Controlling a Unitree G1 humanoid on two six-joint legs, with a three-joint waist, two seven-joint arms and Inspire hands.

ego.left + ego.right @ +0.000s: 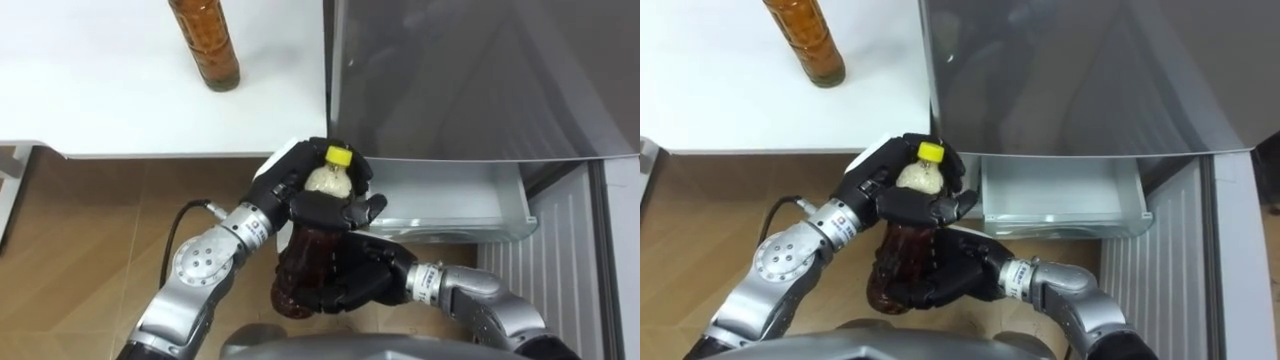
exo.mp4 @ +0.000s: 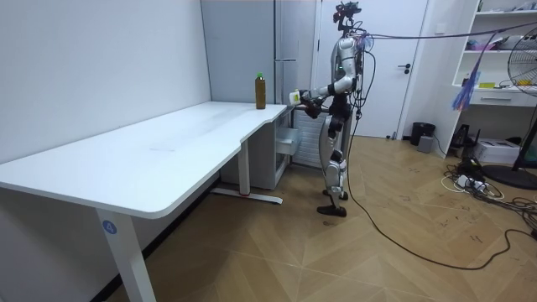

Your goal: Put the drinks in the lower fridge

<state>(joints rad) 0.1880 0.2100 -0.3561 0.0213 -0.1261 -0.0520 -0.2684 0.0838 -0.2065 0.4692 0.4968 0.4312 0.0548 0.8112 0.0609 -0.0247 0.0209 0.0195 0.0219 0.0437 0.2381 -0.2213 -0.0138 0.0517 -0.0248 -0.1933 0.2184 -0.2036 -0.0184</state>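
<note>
Left eye view: bottle [image 1: 304, 252] in left hand [image 1: 288, 186]

The dark bottle [image 1: 305, 265] looks like clear, glossy plastic, with a smooth yellow cap [image 1: 340, 155]. The amber bottle [image 1: 205, 40] is glossy too. The table [image 1: 100, 90] top is white, smooth and matt. The fridge [image 1: 480, 70] front looks like grey metal with a soft shine. The drawer [image 1: 450, 200] is pale, half-clear plastic. The floor [image 1: 90, 230] is wood.

Long white desk [image 2: 168, 151] along a pale grey wall [image 2: 101, 67], herringbone wood floor [image 2: 377, 252], white door [image 2: 394, 84] at the far end
</note>
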